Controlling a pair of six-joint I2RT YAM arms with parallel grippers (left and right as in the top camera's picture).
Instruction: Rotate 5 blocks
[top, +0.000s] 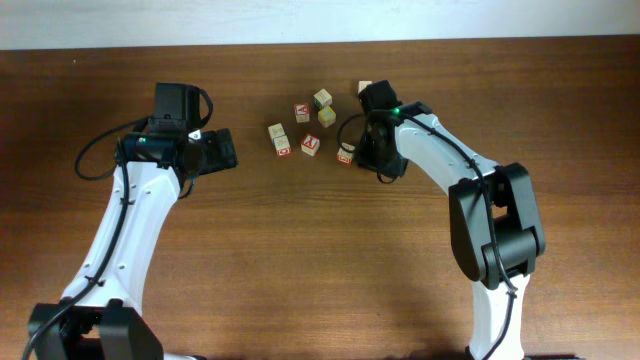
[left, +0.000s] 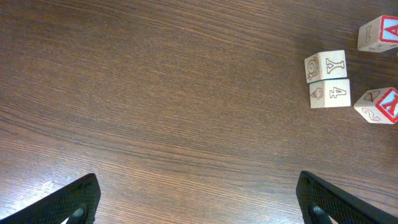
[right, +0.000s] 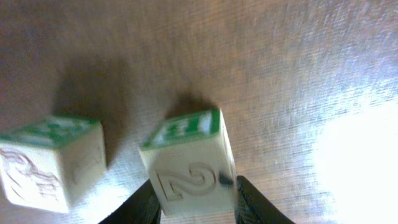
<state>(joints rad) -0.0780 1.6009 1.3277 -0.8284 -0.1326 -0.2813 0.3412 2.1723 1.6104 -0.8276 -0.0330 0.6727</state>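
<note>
**2 block** (right: 193, 165): a cube, so no long axis. It is tilted, with its green-lettered face up and away and its embossed 2 toward the right wrist camera. The right gripper (right: 194, 190) pinches it, one finger on each lower side. A second green-topped block (right: 53, 158) stands beside it, apart.

**Table** (top: 300, 260): dark brown wood grain, with a pale strip (top: 320, 20) beyond its far edge.

**Overhead:** the blocks (top: 311, 144) lie scattered at the far middle, between the arms. The pinched one cannot be picked out there.

**Left gripper** (left: 196, 186): spread wide above the wood. Its view shows the Y block (left: 326, 65) touching the 4 block (left: 331, 93).
</note>
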